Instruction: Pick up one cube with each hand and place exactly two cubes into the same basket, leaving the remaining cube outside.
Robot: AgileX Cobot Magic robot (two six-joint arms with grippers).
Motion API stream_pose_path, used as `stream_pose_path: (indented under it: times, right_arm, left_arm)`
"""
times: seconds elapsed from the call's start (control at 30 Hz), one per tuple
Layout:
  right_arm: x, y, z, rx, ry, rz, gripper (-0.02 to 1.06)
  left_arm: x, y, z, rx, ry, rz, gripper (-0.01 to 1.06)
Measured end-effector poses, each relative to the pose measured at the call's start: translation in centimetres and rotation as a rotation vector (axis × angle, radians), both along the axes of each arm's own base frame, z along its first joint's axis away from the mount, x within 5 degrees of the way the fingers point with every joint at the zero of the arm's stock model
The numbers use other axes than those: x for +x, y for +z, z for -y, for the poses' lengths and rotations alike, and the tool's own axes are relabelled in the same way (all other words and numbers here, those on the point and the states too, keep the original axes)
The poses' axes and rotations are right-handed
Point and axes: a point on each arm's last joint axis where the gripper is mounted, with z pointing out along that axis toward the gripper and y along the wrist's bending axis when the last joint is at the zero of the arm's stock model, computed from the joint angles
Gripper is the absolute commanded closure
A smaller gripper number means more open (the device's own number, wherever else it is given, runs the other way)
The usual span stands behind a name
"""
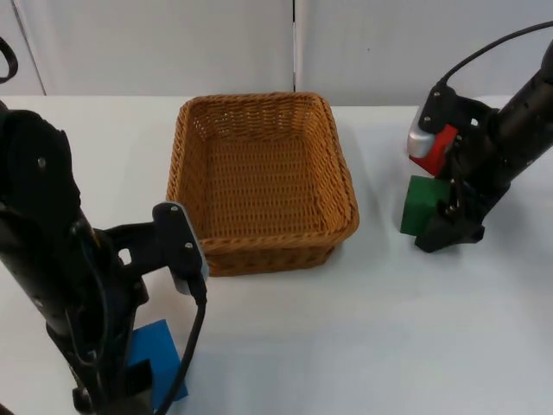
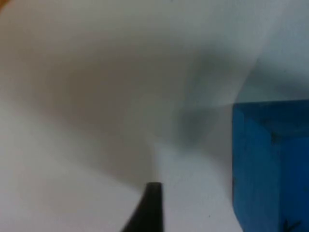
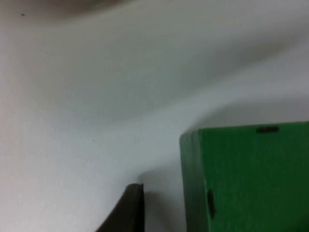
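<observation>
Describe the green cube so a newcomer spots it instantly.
Start at the wicker basket mid-table, then look toward the right arm. The green cube sits on the white table beside the basket, at the right claw. It's the only green block; the blue cube lies by the left arm.

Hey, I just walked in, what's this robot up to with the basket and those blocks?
Each arm is down at a cube beside the wicker basket, which has nothing in it yet. The left claw is at the blue cube near the table's front edge. The right claw is at the green cube, right of the basket. A red cube sits just behind the green one, partly hidden by the right arm. No cube looks lifted yet.
</observation>
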Motion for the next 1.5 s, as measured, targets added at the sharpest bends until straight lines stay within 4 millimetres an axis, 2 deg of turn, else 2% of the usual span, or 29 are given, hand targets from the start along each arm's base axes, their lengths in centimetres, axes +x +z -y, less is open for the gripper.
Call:
stream_pose_path:
  times: [0.03, 0.17, 0.2, 0.33, 0.37, 0.5, 0.53, 0.67, 0.7, 0.73, 0.9, 0.93, 1.07, 1.1, 1.27, 1.43, 1.5]
  right_arm:
    - [0.0, 0.0, 0.0, 0.001, 0.000, 0.003, 0.19]
    - [0.2, 0.0, 0.0, 0.000, -0.008, 0.018, 0.59]
    - [0.2, 0.1, 0.0, 0.001, -0.009, 0.020, 0.59]
    - [0.2, 0.1, 0.0, 0.000, -0.011, 0.024, 1.00]
    - [0.2, 0.1, 0.0, 0.000, -0.011, 0.024, 1.05]
    - [0.0, 2.1, -0.1, 0.020, -0.004, 0.027, 1.05]
    - [0.0, 2.1, -0.1, 0.020, -0.004, 0.027, 1.05]
    - [-1.0, 6.5, -0.2, 0.055, 0.037, 0.032, 1.05]
    - [-1.3, 7.4, -0.3, 0.061, 0.046, 0.034, 1.05]
    - [-1.3, 7.4, -0.3, 0.061, 0.046, 0.034, 1.05]
    - [-2.6, 12.2, -0.2, 0.092, 0.066, 0.079, 1.05]
    - [-2.6, 12.2, -0.2, 0.092, 0.066, 0.079, 1.05]
    - [-3.7, 16.0, 0.1, 0.123, 0.042, 0.143, 1.05]
    - [-3.7, 16.0, 0.1, 0.123, 0.042, 0.143, 1.05]
    - [-4.7, 18.8, 0.3, 0.166, -0.024, 0.176, 1.05]
    - [-4.9, 19.4, 0.3, 0.202, -0.101, 0.149, 1.05]
    - [-4.9, 19.4, 0.3, 0.206, -0.111, 0.144, 1.05]
  left_arm:
    - [0.0, -0.1, 0.0, 0.000, -0.001, 0.001, 0.33]
    - [0.0, 0.0, 0.1, -0.007, 0.013, -0.003, 0.70]
    - [0.0, 0.0, 0.1, -0.012, 0.022, -0.005, 0.70]
    - [0.0, 0.0, 0.2, -0.026, 0.049, -0.011, 1.06]
    - [0.0, 0.0, 0.2, -0.026, 0.049, -0.011, 1.05]
    - [-0.4, 0.0, 0.2, -0.021, 0.049, -0.053, 1.05]
    - [-0.4, 0.0, 0.2, -0.021, 0.049, -0.053, 1.05]
    - [-0.8, 1.0, 0.2, -0.027, 0.052, -0.074, 1.05]
    - [-0.8, 1.7, 0.2, -0.038, 0.059, -0.064, 1.05]
    - [-0.8, 1.7, 0.2, -0.038, 0.059, -0.064, 1.05]
    - [-1.4, 5.7, 0.2, -0.102, 0.081, 0.006, 1.05]
    - [-1.4, 5.7, 0.2, -0.102, 0.081, 0.006, 1.05]
    - [-2.1, 9.1, 0.0, -0.164, 0.098, 0.087, 1.05]
    - [-2.1, 9.1, 0.0, -0.164, 0.098, 0.087, 1.05]
    - [-3.0, 12.7, -0.3, -0.231, 0.121, 0.204, 1.05]
    - [-3.7, 14.5, -0.4, -0.290, 0.144, 0.258, 1.05]
    - [-3.7, 14.7, -0.4, -0.304, 0.155, 0.262, 1.05]
